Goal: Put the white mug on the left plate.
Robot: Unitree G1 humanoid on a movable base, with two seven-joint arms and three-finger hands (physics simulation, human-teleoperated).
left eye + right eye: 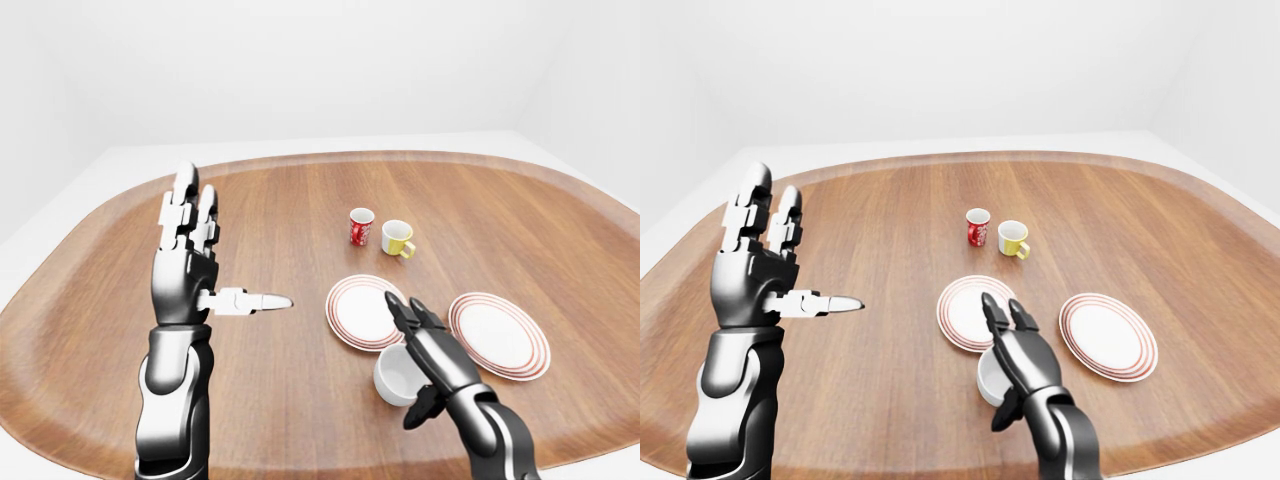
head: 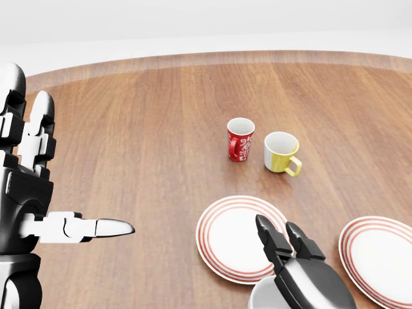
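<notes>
The white mug stands on the wooden table, just below the left plate in the left-eye view. My right hand lies over the mug's right side. Its fingers stretch straight out over the rim toward the plate, and its thumb hangs down by the mug's wall, so the hand is open. The head view shows only a sliver of the mug under the hand. My left hand is raised at the left, open and holding nothing.
A second red-ringed plate lies to the right of the left plate. A red patterned mug and a yellow mug stand close together above the plates. The table's rim curves round all sides.
</notes>
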